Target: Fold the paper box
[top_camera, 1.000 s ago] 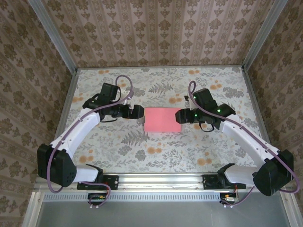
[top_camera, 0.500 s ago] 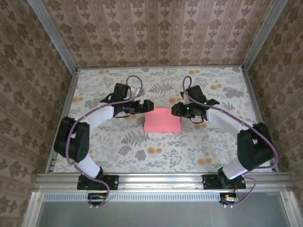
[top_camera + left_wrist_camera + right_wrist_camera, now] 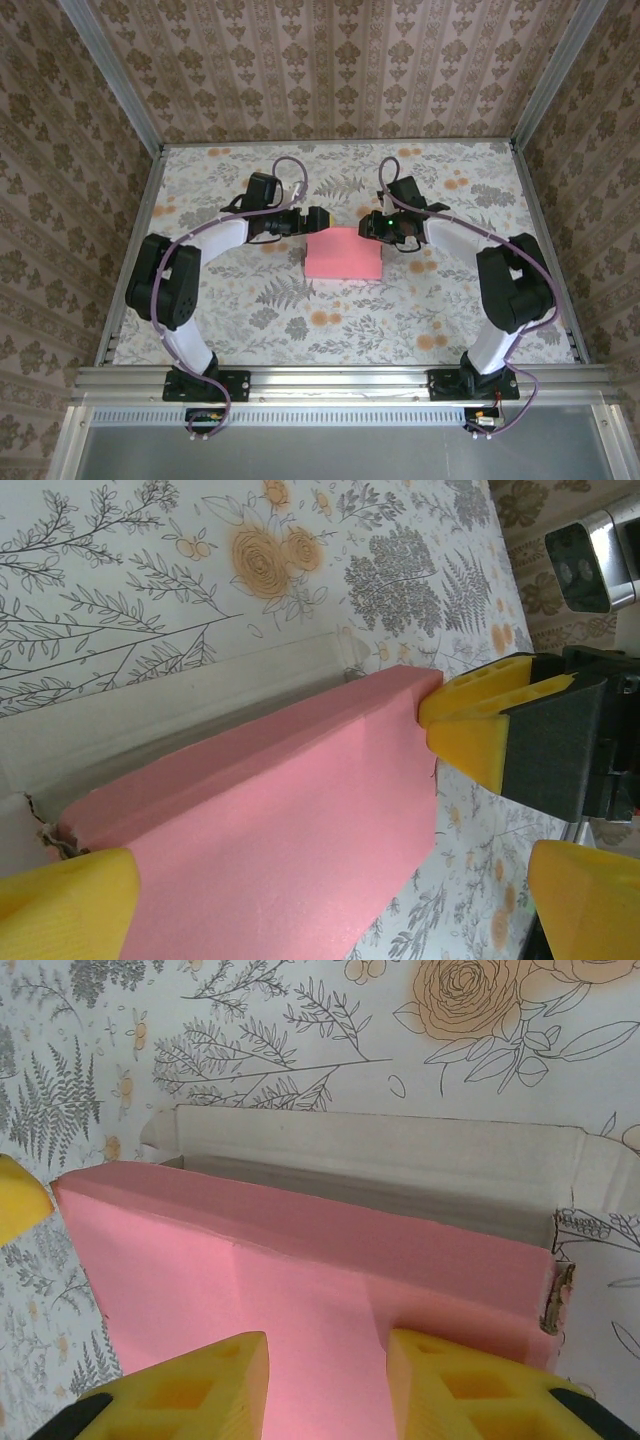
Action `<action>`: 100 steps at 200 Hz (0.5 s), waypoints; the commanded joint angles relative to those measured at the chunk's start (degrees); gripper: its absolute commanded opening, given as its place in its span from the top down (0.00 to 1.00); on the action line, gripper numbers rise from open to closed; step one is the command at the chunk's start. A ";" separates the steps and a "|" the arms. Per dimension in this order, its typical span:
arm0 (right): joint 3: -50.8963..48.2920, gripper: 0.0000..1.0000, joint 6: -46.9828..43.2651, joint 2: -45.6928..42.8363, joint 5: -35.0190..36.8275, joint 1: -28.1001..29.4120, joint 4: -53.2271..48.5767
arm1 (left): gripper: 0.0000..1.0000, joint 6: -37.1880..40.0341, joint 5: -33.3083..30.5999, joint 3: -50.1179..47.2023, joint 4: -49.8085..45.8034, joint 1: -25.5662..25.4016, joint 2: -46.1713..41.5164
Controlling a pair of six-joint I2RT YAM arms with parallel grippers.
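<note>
Centrally on the flowered bench (image 3: 460, 310) lies the paper box (image 3: 343, 255), pink side up, with a whitish flap (image 3: 380, 1155) along its far side. The left tool (image 3: 318, 218), fingers wide apart, sits at the far left corner. The right tool (image 3: 371, 228) meets the far right corner, fingers partly apart; whether it grips, I cannot tell.

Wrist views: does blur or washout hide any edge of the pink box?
Left wrist: the paper box reads clearly, but its pale flap washes out against the light tablecloth. Right wrist: box and flap edges read crisply. Top external: soft shadows, no glare, the box small and featureless.
</note>
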 commanded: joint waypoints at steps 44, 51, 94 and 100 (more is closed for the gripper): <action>0.59 0.63 0.00 3.48 -0.75 -0.27 0.82 | 0.00 0.67 -0.01 -0.34 3.43 -0.67 4.05; 0.48 0.63 -0.08 3.76 -0.61 -0.28 0.77 | 0.00 0.57 0.12 -0.21 3.63 -0.67 4.53; -0.35 0.63 -0.31 4.70 -0.78 -0.28 0.86 | 0.00 0.39 -0.57 -0.07 4.09 -2.78 6.73; -0.54 0.63 -0.40 4.77 -0.82 -0.26 1.03 | 0.00 0.48 -0.84 -0.21 4.02 -2.87 6.87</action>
